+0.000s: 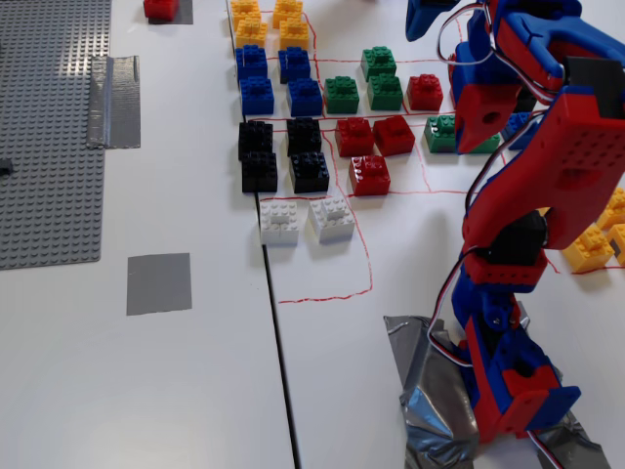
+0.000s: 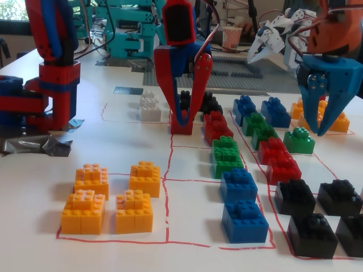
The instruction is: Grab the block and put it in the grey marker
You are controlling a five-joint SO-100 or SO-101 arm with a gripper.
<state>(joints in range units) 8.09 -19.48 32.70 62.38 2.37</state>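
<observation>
Several black blocks [image 1: 282,154] sit in a square cluster left of the red bricks in a fixed view. They show behind the gripper in the other fixed view [image 2: 211,104]. More black blocks [image 2: 295,196] lie at that view's lower right. The grey marker [image 1: 158,283] is a bare flat square on the white table, left of the dark seam; it is a thin dark patch far off [image 2: 127,90]. My red-and-blue gripper [image 2: 182,126] points down beside the red bricks [image 2: 214,123], fingertips together, holding nothing. From above it [image 1: 469,145] hangs by the green bricks, right of the black blocks.
Rows of yellow [image 1: 266,24], blue [image 1: 278,83], green [image 1: 363,86], red [image 1: 371,147] and white [image 1: 306,220] bricks fill red-lined boxes. A grey baseplate [image 1: 49,176] with a silver tape strip [image 1: 112,100] lies left. A red brick [image 1: 161,9] sits on another grey patch. Another arm's orange-blue gripper [image 2: 324,96] stands right.
</observation>
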